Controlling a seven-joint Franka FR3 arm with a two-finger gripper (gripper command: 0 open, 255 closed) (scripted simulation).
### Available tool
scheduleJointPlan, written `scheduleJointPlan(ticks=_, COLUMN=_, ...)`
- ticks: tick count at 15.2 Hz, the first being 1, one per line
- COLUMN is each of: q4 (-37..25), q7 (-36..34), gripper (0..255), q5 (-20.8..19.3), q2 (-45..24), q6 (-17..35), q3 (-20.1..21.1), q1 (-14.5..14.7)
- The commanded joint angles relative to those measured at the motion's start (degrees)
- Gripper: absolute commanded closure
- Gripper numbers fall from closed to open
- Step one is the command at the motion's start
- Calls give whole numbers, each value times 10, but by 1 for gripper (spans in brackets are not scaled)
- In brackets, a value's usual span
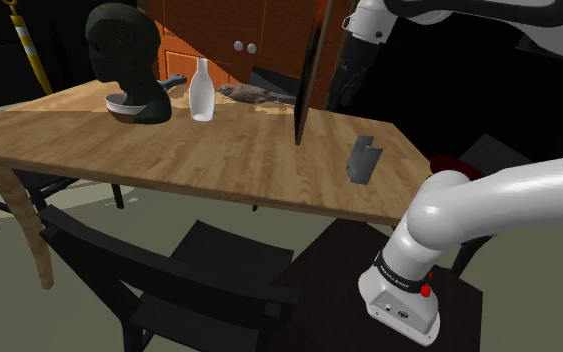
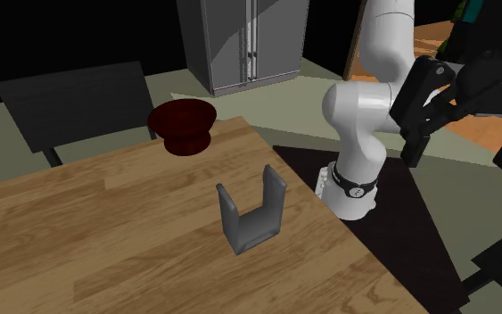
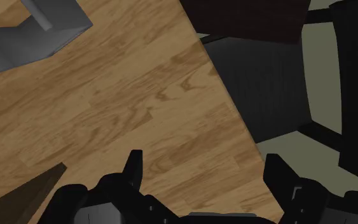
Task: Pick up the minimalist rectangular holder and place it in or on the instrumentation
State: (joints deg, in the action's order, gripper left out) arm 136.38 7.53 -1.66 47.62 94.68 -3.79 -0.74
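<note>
the end effector point(image 3: 204, 173) hangs over the edge of the wooden surface point(image 3: 126, 108), its two black fingers point(image 3: 133, 167) spread wide with nothing between them. the grey u-shaped holder point(image 2: 253, 218) stands upright on the surface, open side up, below the end effector and well clear of its fingers. a black chair point(image 3: 260, 83) sits beneath it.
</note>
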Motion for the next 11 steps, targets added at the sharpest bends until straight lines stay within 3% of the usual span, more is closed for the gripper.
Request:
scheduleJointPlan(ticks=1, q4=0, q7=0, gripper=0, q5=0, q2=0, q6=0, q3=0, q1=0)
scheduleJointPlan(ticks=11, q4=67, q7=-74, gripper=0, q5=-39, q2=-74, q6=90, q3=-60, q1=-94)
